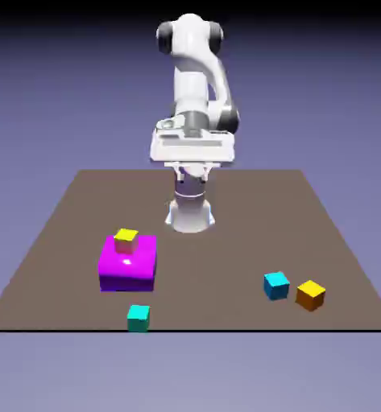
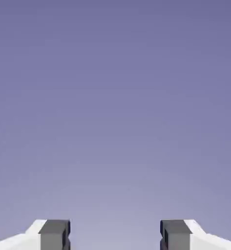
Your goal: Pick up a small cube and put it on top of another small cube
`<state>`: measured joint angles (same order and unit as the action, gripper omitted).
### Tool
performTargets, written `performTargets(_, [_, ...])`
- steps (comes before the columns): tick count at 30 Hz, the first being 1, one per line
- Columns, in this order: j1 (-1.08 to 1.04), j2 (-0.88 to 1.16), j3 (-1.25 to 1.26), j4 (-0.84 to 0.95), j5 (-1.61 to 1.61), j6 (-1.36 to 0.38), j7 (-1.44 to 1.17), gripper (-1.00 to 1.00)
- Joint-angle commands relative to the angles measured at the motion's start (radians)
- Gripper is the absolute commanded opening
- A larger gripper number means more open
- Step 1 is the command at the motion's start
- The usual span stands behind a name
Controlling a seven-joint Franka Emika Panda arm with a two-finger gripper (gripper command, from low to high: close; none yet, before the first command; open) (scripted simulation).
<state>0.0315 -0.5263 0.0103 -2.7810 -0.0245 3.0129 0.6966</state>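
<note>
The small orange cube (image 1: 310, 294) lies on the table near the front, at the exterior view's right. The small yellow cube (image 1: 126, 239) rests on top of a big magenta block (image 1: 127, 264) at the exterior view's left. My gripper (image 1: 191, 173) hangs high over the table's far middle, far from both cubes. In the hand view the gripper (image 2: 115, 235) is open, its two grey fingertips (image 2: 54, 234) wide apart with only the blue-violet backdrop between them. No cube shows in the hand view.
A blue cube (image 1: 276, 285) sits just left of the orange cube. A teal-green cube (image 1: 138, 317) lies at the table's front edge, in front of the magenta block. The robot's white base (image 1: 190, 213) stands at the table's far middle.
</note>
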Motion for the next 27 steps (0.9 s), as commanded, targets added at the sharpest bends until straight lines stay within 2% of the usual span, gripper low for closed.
performTargets(1, [0.016,0.036,0.009,0.024,-0.020,-0.020,-0.037,0.00])
performTargets(27, [0.430,0.966,0.229,0.640,-0.541,-0.532,-0.981,0.00])
